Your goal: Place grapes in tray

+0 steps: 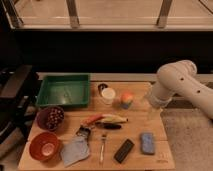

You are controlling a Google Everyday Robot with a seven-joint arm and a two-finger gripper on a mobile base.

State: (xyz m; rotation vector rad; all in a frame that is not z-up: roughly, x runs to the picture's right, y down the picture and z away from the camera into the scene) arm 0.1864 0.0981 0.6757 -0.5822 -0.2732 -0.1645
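The grapes (53, 118) lie heaped in the maroon bowl (39, 122) at the left of the table (145, 124), just near of the green tray (45, 92). The bunch shows no clear long axis or stem direction. The tray's long axis runs left to right. The gripper (154, 110) hangs at the table's right edge under the white arm (177, 80), well apart from the grapes, jaws wide and empty.

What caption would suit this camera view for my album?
Grapes sit in a maroon bowl by the green tray; the robot's claw hangs at the right edge of the table.
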